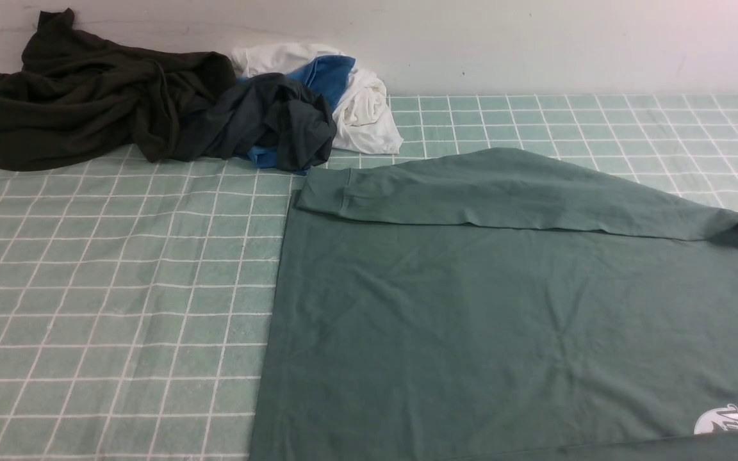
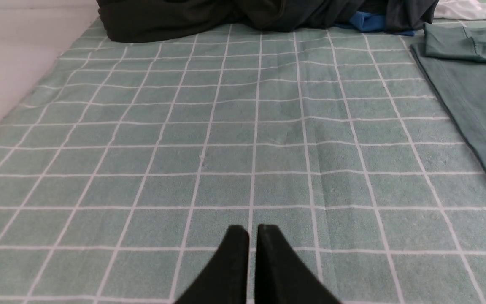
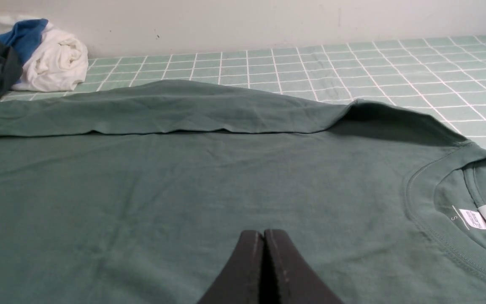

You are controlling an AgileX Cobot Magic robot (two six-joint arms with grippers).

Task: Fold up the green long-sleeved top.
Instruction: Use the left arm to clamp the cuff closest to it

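Lying flat on the checked surface (image 1: 119, 275), the green long-sleeved top (image 1: 471, 307) fills the front view from centre to 4 o'clock, one sleeve (image 1: 503, 192) folded across its far edge, white logo (image 1: 728, 419) at 5 o'clock. At 10 to 11 o'clock are heaped a dark olive-black garment (image 1: 87, 96), a slate-grey garment with blue (image 1: 279, 118) and a white garment (image 1: 366, 115). The left gripper (image 2: 252, 230), jaws together, hangs above bare surface beside the top; the right gripper (image 3: 263, 234), likewise closed and empty, above the top's body

front: raised, faces wall (image 1: 535, 38) | wrist cams: low, close over cloth (image 1: 119, 288) — all share green long-sleeved top (image 1: 471, 307)
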